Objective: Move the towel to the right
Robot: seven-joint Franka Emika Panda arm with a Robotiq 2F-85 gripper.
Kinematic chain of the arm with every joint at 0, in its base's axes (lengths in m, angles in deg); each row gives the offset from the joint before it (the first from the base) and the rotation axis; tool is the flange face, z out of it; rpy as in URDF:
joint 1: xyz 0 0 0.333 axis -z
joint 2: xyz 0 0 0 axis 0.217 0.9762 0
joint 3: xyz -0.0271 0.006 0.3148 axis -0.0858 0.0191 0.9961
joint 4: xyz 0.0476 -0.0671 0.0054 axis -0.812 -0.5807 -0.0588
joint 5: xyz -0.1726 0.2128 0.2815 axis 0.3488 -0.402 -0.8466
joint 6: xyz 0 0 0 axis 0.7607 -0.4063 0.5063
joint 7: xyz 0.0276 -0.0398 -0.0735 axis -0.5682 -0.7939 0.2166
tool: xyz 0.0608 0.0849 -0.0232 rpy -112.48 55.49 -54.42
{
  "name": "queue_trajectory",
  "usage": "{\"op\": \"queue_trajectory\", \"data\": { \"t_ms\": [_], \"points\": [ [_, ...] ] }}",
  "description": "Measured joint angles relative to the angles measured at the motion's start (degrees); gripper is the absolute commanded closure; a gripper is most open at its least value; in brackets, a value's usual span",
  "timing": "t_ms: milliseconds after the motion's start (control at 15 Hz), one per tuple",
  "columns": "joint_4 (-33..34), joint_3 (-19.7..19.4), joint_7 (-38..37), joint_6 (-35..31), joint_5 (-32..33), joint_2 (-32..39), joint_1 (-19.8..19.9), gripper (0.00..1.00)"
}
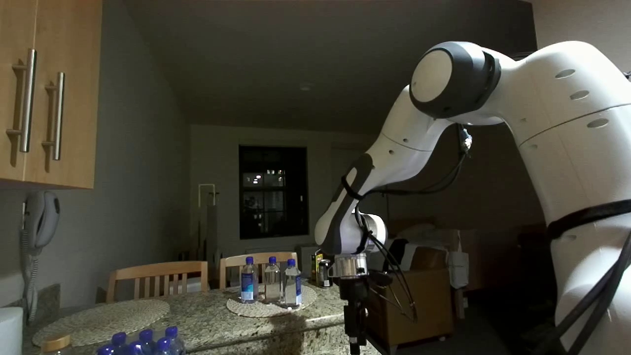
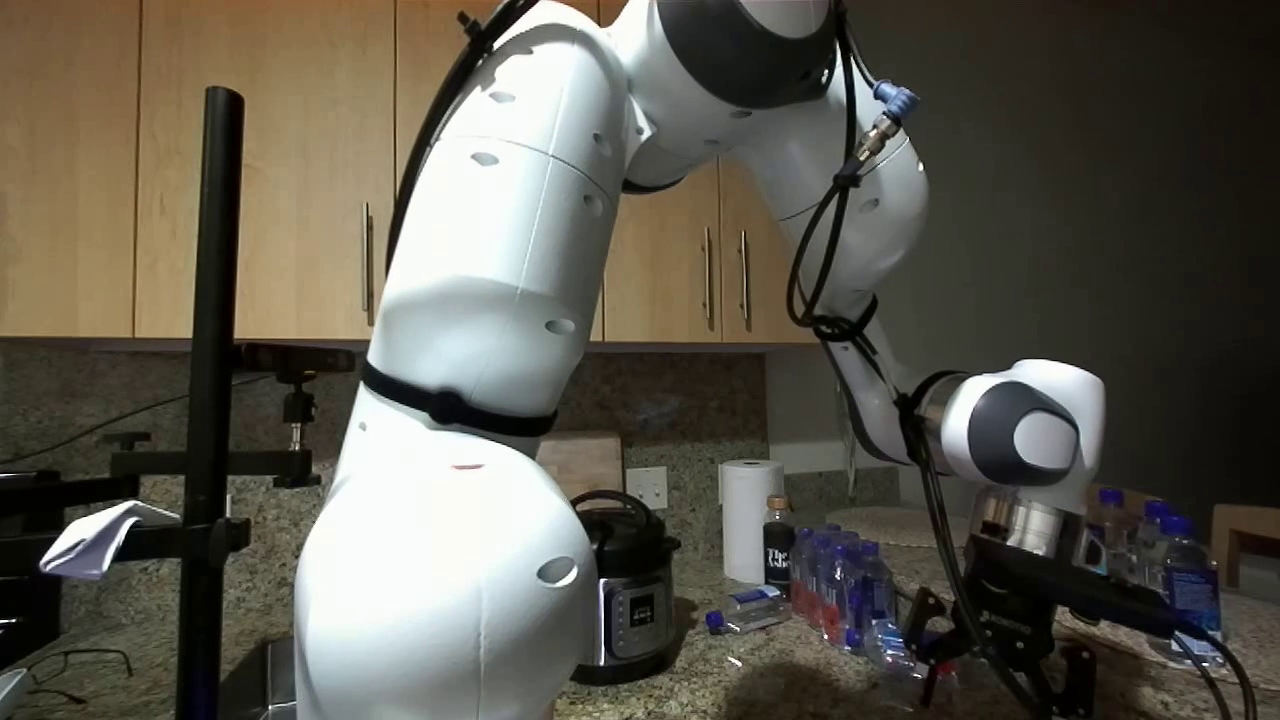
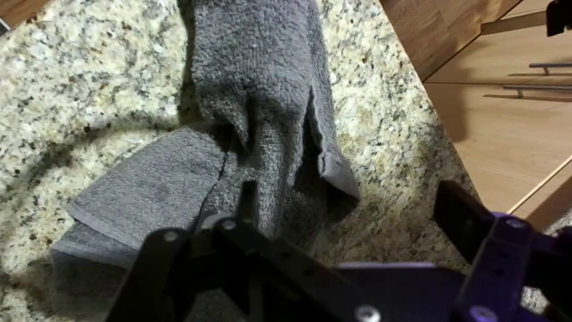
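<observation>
A rumpled grey towel (image 3: 254,58) lies on the speckled granite counter in the wrist view, one folded flap spread to the lower left. Neither exterior view shows it. My gripper (image 3: 348,192) is open over the towel's near part, its fingers wide apart. The left finger (image 3: 248,201) overlaps the grey cloth in the picture, while the right finger (image 3: 460,219) is out past the towel, over granite by the counter edge. Whether any finger touches the cloth cannot be told. In both exterior views the gripper (image 2: 1000,690) points down, low in the picture.
Along the right of the wrist view runs the counter edge, with wooden cabinets (image 3: 505,116) below. Bottles (image 1: 272,281) stand on a woven mat (image 1: 241,309) behind the gripper. More blue-capped bottles (image 2: 830,590), a lying bottle (image 2: 748,612) and a pressure cooker (image 2: 640,620) occupy the counter.
</observation>
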Motion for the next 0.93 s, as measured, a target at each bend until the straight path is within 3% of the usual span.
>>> {"op": "queue_trajectory", "data": {
  "t_ms": [600, 933],
  "points": [
    [0.02, -0.02, -1.16, -0.67, 0.31, 0.16, -0.73, 0.0],
    [-0.63, -0.02, -7.98, -9.31, 4.23, 2.48, -3.73, 0.0]
  ]
}}
